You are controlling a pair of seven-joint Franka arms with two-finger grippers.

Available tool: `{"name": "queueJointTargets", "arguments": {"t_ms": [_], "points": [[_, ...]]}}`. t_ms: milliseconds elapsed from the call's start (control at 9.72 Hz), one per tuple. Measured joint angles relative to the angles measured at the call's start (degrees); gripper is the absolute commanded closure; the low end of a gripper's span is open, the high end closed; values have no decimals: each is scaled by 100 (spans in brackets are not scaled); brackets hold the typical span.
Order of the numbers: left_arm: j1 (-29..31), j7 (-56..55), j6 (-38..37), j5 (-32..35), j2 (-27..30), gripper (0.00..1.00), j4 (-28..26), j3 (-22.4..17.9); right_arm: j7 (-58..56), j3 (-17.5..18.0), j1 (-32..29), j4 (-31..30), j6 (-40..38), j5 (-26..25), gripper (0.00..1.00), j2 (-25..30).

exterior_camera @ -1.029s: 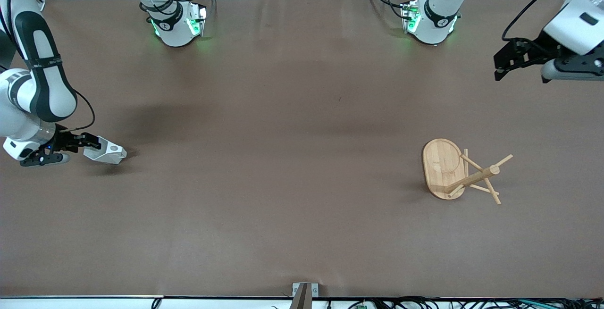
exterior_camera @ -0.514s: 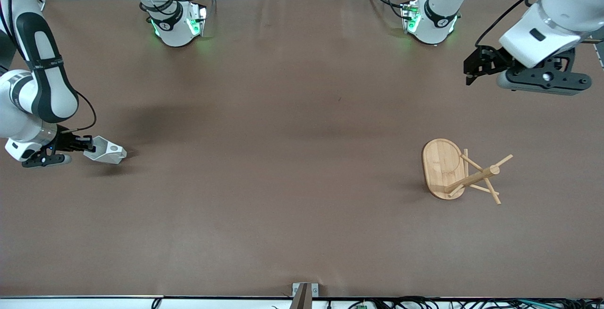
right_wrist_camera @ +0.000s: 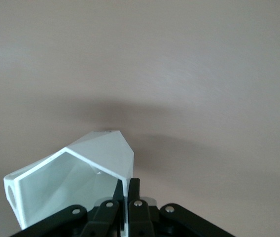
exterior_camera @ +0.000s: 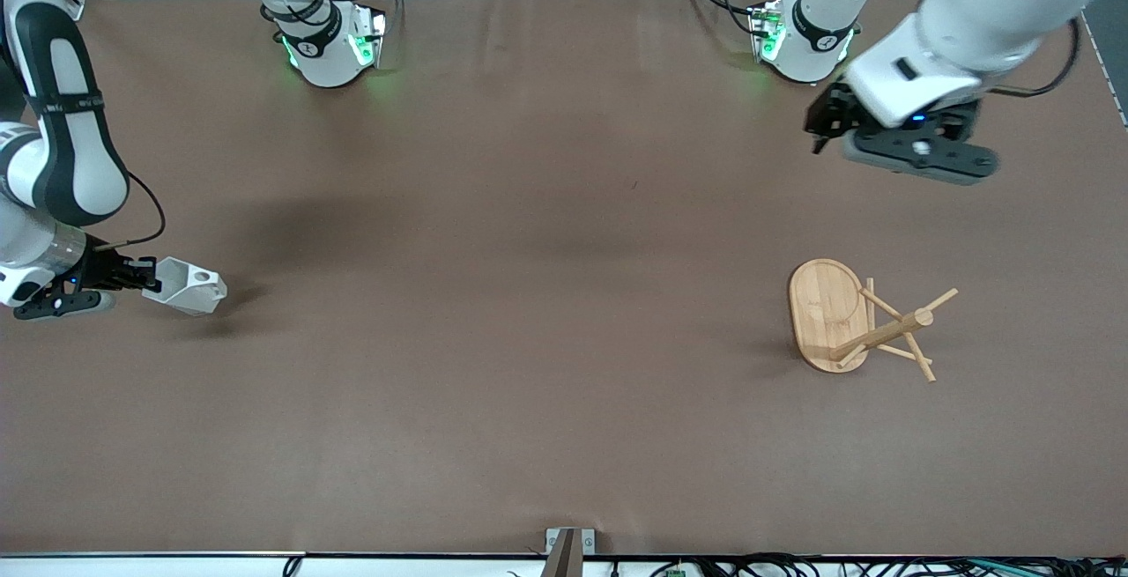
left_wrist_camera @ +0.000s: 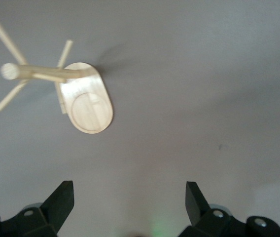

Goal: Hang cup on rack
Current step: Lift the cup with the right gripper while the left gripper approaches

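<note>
The white faceted cup [exterior_camera: 189, 288] is near the right arm's end of the table, with its shadow on the cloth beside it. My right gripper [exterior_camera: 145, 276] is shut on its rim wall. In the right wrist view the cup [right_wrist_camera: 100, 158] lies tilted, and the right gripper [right_wrist_camera: 128, 190] pinches one thin wall. The bamboo rack [exterior_camera: 828, 313] stands toward the left arm's end, post and pegs at one end of its oval base. My left gripper [exterior_camera: 818, 126] is open and empty, in the air over bare table between its base and the rack. The left wrist view shows the rack [left_wrist_camera: 88, 103] beyond the spread left gripper [left_wrist_camera: 128, 197].
The brown cloth-covered table [exterior_camera: 529, 295] runs between cup and rack. The two arm bases [exterior_camera: 330, 40] stand along its edge farthest from the camera. A small metal bracket [exterior_camera: 568, 546] sits at the nearest edge.
The left arm has swung in from the table's end toward the middle, now over the table. The right gripper has shifted slightly toward its end of the table with the cup.
</note>
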State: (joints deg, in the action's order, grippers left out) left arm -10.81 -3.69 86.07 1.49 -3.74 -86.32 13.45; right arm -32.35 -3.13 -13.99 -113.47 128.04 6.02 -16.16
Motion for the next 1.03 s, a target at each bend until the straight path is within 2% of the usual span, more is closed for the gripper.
{"name": "queueJointTargets", "arguments": {"t_ms": [103,411,617,1029], "points": [[-14,0,37,0,-107,0,24,318,13,120,151,7,-339,370,100,253],[-46,465,83,0,-347,0,247,1054,5,251,743,-2,-1156,2026,100,701],[-41,1004,215,-131,-382,0,304,1324,5,274,1284,10,-1392,3201,100,711],[-53,1598,508,-1157,-395,0,329,1748,14,281,2079,280,-1904,5249,100,716]]}}
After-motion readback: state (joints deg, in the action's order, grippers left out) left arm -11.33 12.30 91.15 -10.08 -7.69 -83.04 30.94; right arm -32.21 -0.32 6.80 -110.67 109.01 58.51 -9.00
